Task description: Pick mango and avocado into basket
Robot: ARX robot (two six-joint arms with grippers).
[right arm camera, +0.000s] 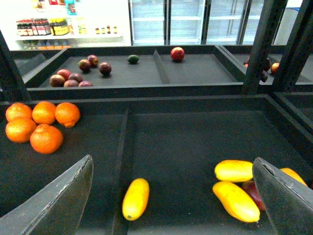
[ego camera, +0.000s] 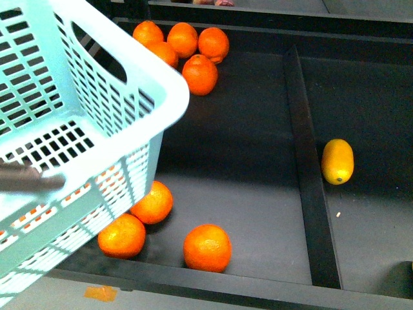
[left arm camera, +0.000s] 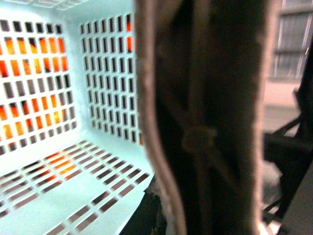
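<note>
The basket [ego camera: 155, 74] is held raised at the left, above the compartment with the oranges [ego camera: 206, 247], and no fruit is seen inside it. Its brown handle [left arm camera: 205, 117] fills the left wrist view, blurred. The jaws of the left gripper are not made out there, so it cannot be told whether they are closed on the handle. The right gripper [right arm camera: 171, 161] is seen with its jaws wide apart and nothing between them.

The mango [right arm camera: 136, 198] lies on the dark floor of the right compartment, just beside the divider [ego camera: 308, 174], with its long axis roughly along it. Further mangoes [right arm camera: 235, 200] lie in a group apart from it. A dark green fruit [right arm camera: 133, 59] is seen on the farther shelf (too small to be named as the avocado with certainty).

The step in hand is judged to be the reach for the lone mango. It is best taken across its narrow middle, so the jaws should be turned to stand one at each long side, centred, and lowered past the widest part before closing. Room must be left for the finger on the divider side. The skin looks smooth, so a firm but not crushing closing is advised.
</note>
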